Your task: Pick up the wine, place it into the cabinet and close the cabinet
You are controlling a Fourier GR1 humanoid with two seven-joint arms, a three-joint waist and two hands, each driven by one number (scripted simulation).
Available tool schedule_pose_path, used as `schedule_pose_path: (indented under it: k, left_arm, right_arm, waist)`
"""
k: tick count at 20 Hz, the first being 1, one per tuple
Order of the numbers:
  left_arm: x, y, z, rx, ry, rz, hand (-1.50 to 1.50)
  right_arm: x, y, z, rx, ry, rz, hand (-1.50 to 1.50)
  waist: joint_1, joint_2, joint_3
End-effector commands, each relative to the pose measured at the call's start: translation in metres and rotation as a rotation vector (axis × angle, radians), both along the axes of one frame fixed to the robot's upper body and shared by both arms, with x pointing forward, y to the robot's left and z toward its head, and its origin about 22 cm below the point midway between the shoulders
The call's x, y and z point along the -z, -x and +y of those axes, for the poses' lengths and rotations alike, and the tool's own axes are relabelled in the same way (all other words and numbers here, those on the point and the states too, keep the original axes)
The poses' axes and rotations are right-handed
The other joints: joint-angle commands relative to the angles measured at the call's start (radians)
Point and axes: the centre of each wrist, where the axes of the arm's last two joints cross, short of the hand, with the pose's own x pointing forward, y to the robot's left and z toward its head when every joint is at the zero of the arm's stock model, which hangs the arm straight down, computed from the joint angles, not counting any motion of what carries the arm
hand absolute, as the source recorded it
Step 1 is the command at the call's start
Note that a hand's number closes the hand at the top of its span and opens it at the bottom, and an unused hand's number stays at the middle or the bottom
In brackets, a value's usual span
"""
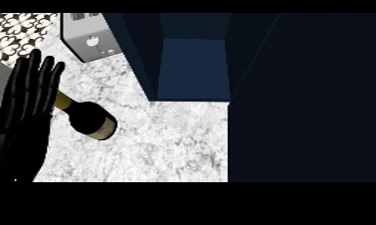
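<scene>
while the left hand (28, 100) stands at the view's left edge with its fingers straight and spread, pointing up, it holds nothing and looks to be resting rather than working. the wine (88, 117) stands upright on the marble counter (169, 139) just to the right of that hand, its gold-banded neck running up and left until it disappears behind the fingers, its dark body and base pointing down and right. so the bottle's long axis looks diagonal from above, from the hand's fingers toward the middle of the counter, and whether the neck touches the fingers i cannot tell, since they overlap in this view. the right hand does not show at all, so of the two only the left is seen beside the bottle. up and to the right of the wine stands the cabinet (192, 64), dark blue, its inside open to view, with a big dark panel (308, 99) filling the right side that is probably its open door. a grey toaster (86, 37) sits at the top left, apart from the bottle. by my reckoning the pick has not yet begun, and the bottle must travel up and right to reach the cabinet's opening.
</scene>
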Motion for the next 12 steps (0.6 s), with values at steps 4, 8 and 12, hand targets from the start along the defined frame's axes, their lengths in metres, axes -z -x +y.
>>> schedule_pose_path:
  k: [4,8,12]
  left_arm:
    - [0.011,-0.001,0.056,-0.026,0.052,0.019,-1.5]
    - [0.018,0.009,0.051,0.003,0.299,0.181,-1.5]
    - [-0.009,0.029,0.073,0.014,0.307,0.185,-1.5]
  right_arm:
    - [-0.017,0.024,0.015,-0.053,0.023,-0.005,-1.5]
    - [-0.006,0.04,0.024,-0.282,0.013,0.081,-1.5]
    - [-0.036,0.063,0.019,-0.292,0.038,0.083,-1.5]
  waist:
    - [-0.002,0.015,0.031]
    - [0.004,0.01,0.031]
    - [0.002,0.012,0.031]
